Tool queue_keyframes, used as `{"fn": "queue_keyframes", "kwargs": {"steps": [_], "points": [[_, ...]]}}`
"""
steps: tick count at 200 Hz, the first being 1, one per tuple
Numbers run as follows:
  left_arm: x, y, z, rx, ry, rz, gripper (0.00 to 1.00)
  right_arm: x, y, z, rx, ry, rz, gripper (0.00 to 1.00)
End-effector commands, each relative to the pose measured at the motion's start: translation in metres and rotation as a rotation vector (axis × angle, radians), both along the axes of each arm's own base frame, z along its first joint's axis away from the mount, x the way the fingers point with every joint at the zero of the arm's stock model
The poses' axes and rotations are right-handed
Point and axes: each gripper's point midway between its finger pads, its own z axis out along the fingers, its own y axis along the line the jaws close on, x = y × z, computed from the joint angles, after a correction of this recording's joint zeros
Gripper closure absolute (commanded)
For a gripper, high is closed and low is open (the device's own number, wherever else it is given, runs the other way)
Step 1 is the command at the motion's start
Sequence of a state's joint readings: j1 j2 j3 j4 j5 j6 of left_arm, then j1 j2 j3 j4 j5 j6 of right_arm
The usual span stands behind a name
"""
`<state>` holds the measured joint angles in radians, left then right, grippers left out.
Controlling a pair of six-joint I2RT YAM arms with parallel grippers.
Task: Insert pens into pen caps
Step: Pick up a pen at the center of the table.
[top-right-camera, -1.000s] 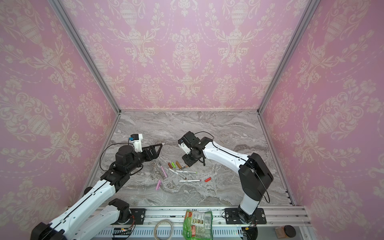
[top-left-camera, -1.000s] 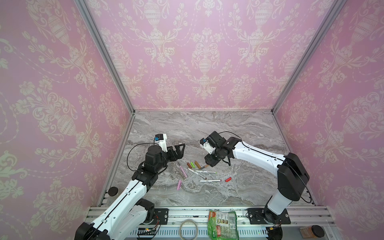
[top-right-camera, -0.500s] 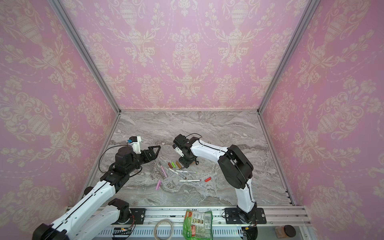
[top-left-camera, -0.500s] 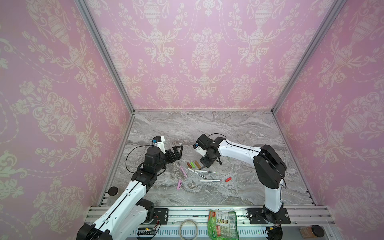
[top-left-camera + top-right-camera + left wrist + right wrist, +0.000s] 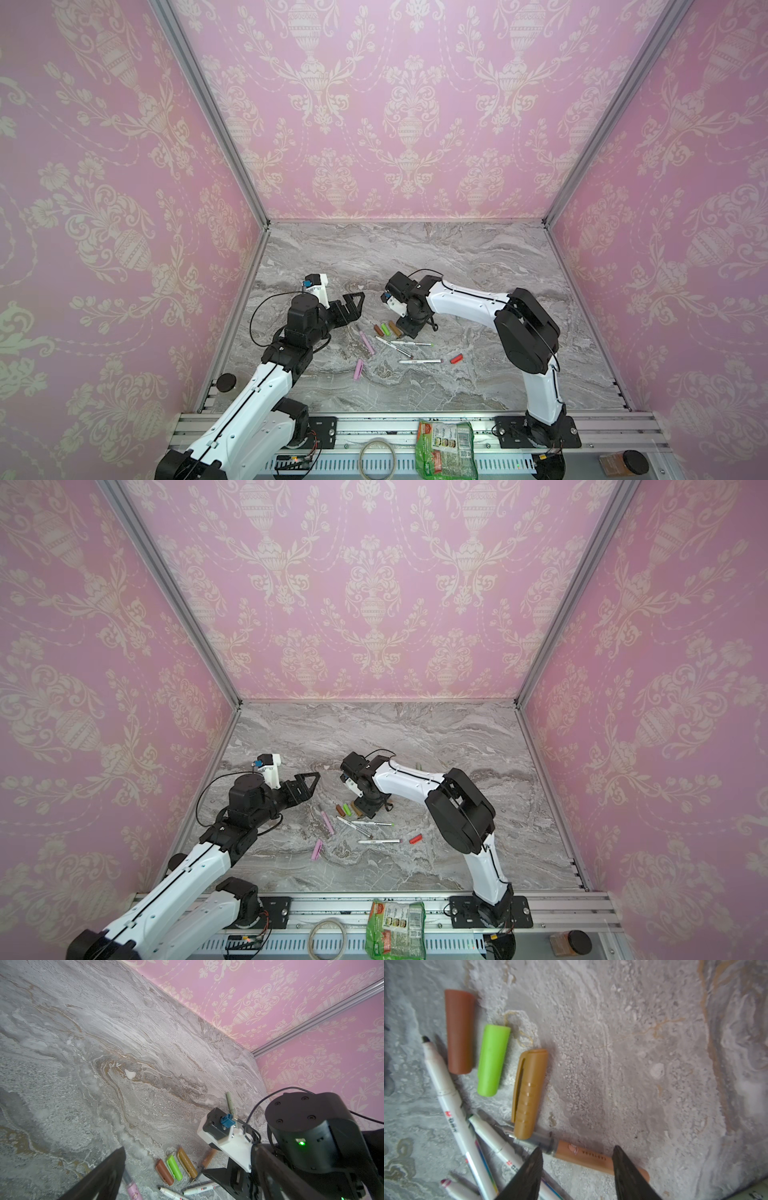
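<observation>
white-barrelled plastic stick pens [image 5: 415, 360] nearest, loose on grey marbled tabletop [image 5: 457, 266]. beyond them, tan-brown plastic stick pen [image 5: 583, 1157] lying flat, nib end at tan ridged plastic cap [image 5: 529, 1095]. right gripper [image 5: 577, 1147] astride barrel, fingers apart, not yet pinching. likely light, stiff, slick, prone to roll: take mid-barrel, clear of nib. left gripper [image 5: 353, 307] farther back, spread wide, empty.

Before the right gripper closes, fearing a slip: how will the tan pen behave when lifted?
Probably stiff and light: the tan pen is a slim straight barrel. Its smooth round body may roll or slip unless the right gripper, open astride it, pinches squarely. Its nib end lies close by the tan cap; lifting could nudge that.
</observation>
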<state>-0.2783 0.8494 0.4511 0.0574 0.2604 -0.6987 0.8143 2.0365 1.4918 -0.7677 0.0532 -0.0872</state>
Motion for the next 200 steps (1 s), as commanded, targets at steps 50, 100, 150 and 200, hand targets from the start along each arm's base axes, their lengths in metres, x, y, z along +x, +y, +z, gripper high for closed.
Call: {"fn": "queue_keyframes", "kwargs": {"steps": [50,100,150,200], "points": [[-0.004,0.0,-0.003,-0.028,0.018,-0.009,0.01,-0.004,-0.01,-0.012,-0.059,0.008,0.008,0.46],[-0.004,-0.001,-0.002,-0.031,0.017,-0.013,0.01,-0.006,-0.013,-0.011,-0.058,0.002,0.001,0.46],[-0.003,-0.003,0.002,-0.034,0.013,-0.024,0.01,-0.007,-0.017,-0.008,-0.056,-0.012,-0.006,0.47],[-0.003,-0.004,0.008,-0.034,0.004,-0.033,0.01,-0.006,-0.018,-0.008,-0.057,-0.02,-0.009,0.46]]}}
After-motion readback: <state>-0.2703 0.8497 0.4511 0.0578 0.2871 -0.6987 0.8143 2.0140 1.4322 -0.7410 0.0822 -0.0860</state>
